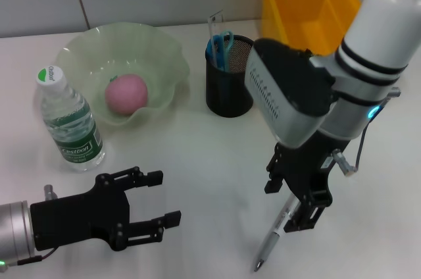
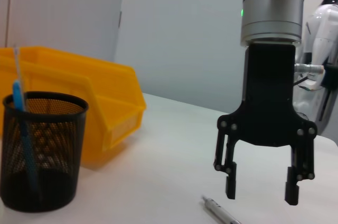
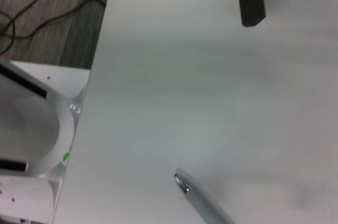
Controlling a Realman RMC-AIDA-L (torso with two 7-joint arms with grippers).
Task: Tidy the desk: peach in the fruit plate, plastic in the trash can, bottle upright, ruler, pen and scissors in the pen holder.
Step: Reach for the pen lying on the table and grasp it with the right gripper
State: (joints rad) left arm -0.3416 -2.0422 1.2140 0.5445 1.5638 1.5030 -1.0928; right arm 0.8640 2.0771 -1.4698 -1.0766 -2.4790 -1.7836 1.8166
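Observation:
A silver pen (image 1: 271,241) lies on the white desk near the front edge. My right gripper (image 1: 300,201) hangs open just above the pen's far end, seen head-on in the left wrist view (image 2: 261,189) with the pen (image 2: 219,211) below its fingers. The pen's tip (image 3: 182,183) shows in the right wrist view. Low at the front left, my left gripper (image 1: 158,199) stands open and empty. The pink peach (image 1: 126,93) rests in the green fruit plate (image 1: 164,52). Beside the plate the bottle (image 1: 69,123) stands upright. Ruler (image 1: 215,24) and blue scissors (image 1: 222,45) stick out of the black mesh pen holder (image 1: 229,85). Plastic is in view.
The yellow trash can (image 1: 309,2) stands at the back right, behind the pen holder (image 2: 42,150), and shows again in the left wrist view (image 2: 100,102). A left gripper fingertip (image 3: 251,3) and the desk's edge (image 3: 100,65) with floor beyond appear in the right wrist view.

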